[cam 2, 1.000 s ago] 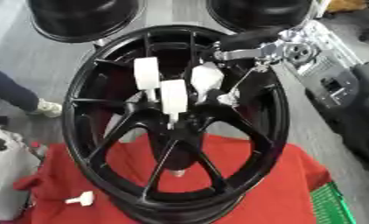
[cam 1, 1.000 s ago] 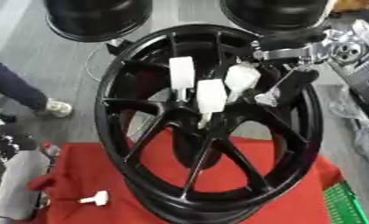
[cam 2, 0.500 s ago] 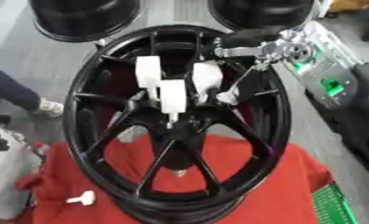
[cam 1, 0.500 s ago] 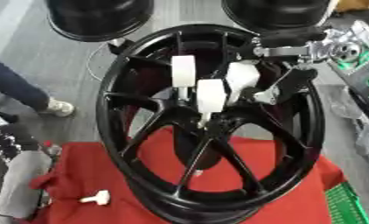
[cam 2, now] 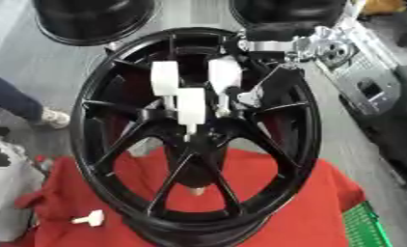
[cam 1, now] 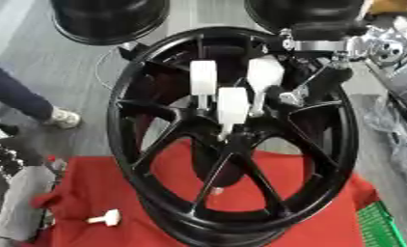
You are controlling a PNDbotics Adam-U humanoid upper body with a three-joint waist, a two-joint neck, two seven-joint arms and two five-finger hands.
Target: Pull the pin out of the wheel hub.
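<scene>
While the black wheel (cam 1: 232, 140) lies flat over the red cloth (cam 1: 325, 212), three white pins (cam 1: 232, 108) stick out of its hub, light, stiff plastic by the look, best pinched at the blocky heads. The right hand (cam 1: 312, 89) reaches over the far-right spokes beside them, grip unclear; a loose white pin (cam 1: 105, 218) lies near left, and the spokes crowd the approach.

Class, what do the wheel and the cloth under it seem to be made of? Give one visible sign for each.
Wheel: probably painted metal, glossy black, with light glinting along rigid spokes. Cloth: red fabric, matte, with soft folds at its edge.
</scene>
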